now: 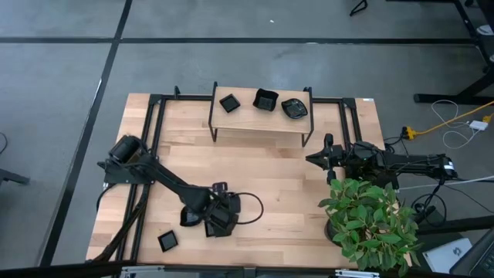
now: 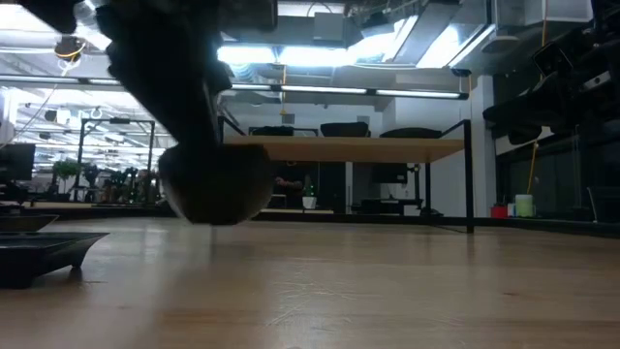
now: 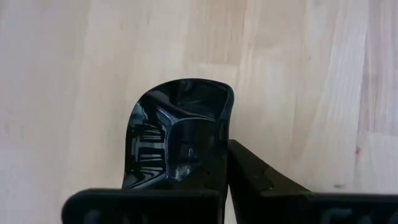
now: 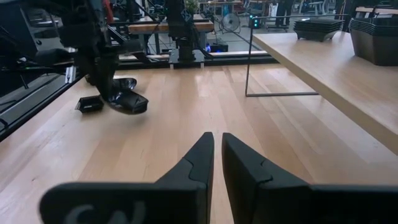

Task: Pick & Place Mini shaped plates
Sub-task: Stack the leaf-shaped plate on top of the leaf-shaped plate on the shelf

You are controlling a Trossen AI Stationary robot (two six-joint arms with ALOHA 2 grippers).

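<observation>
— Which step was in hand?

— The left gripper (image 1: 218, 218) was clamped on one mini plate (image 3: 177, 134), just above the wooden table (image 1: 262, 177). Next, I think, it needed setting down on the table.

— And the rest?

— The right gripper (image 4: 217, 158) waited, jaws nearly together. Another plate (image 1: 168, 240) lay near the front edge. An office showed behind.

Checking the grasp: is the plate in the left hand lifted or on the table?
Lifted: the left hand grips the plate, and a gap shows under it.
</observation>
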